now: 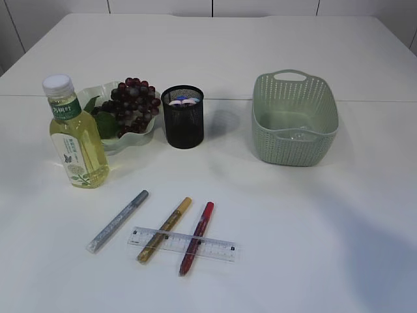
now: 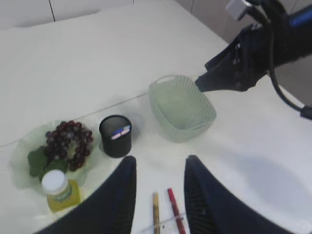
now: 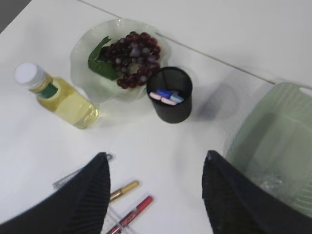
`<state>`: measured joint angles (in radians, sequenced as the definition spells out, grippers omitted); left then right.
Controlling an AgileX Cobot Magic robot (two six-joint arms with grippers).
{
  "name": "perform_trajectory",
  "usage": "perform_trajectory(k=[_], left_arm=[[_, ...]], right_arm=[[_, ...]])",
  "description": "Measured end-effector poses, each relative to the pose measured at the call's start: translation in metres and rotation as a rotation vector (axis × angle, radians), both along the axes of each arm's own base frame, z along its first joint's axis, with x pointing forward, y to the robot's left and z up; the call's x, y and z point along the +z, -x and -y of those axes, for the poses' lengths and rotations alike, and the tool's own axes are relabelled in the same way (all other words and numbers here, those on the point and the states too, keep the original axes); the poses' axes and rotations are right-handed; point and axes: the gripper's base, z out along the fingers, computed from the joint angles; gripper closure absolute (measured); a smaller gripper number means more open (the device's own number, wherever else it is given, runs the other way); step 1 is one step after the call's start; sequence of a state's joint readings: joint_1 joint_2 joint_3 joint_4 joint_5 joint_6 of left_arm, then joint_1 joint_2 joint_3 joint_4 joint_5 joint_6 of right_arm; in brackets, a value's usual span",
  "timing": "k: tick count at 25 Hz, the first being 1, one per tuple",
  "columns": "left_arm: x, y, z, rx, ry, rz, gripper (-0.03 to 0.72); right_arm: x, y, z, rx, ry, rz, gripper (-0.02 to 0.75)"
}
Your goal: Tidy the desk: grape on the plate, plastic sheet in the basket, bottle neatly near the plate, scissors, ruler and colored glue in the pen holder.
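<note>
Dark grapes [image 1: 135,103] lie on the pale green plate [image 1: 148,128], with the yellow bottle [image 1: 75,138] upright just left of it. The black mesh pen holder [image 1: 182,117] holds scissors [image 1: 182,101] with pink and blue handles. Silver [image 1: 117,220], gold [image 1: 164,229] and red [image 1: 197,228] glue pens lie on the table near the front. A clear ruler [image 1: 182,243] crosses the gold and red ones. Something clear and crinkled, seemingly the plastic sheet [image 3: 270,184], lies in the green basket [image 1: 294,120]. My left gripper [image 2: 160,163] and right gripper [image 3: 157,158] hang open and empty high above the table.
The white table runs far back behind the objects. In the left wrist view the right arm [image 2: 243,63] hangs above and to the right of the basket [image 2: 181,108]. Neither gripper shows in the exterior view.
</note>
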<state>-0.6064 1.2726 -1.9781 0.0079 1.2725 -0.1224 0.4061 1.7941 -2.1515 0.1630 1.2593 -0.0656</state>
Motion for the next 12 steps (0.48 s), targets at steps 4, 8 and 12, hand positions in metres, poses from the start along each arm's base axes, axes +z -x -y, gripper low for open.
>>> perform_trajectory(k=[4,8,12], left_arm=[[-0.027,0.023,-0.015,-0.014,-0.050,-0.056,0.440],[-0.058,0.038,-0.023,-0.039,-0.089,-0.130,0.394],[-0.075,0.049,-0.028,-0.051,-0.100,-0.168,0.338]], right_arm=[[-0.019,0.020,-0.022,0.095,0.049,-0.063,0.265],[-0.051,0.038,-0.049,0.245,0.142,-0.130,0.265],[-0.080,0.057,-0.074,0.395,0.226,-0.182,0.263]])
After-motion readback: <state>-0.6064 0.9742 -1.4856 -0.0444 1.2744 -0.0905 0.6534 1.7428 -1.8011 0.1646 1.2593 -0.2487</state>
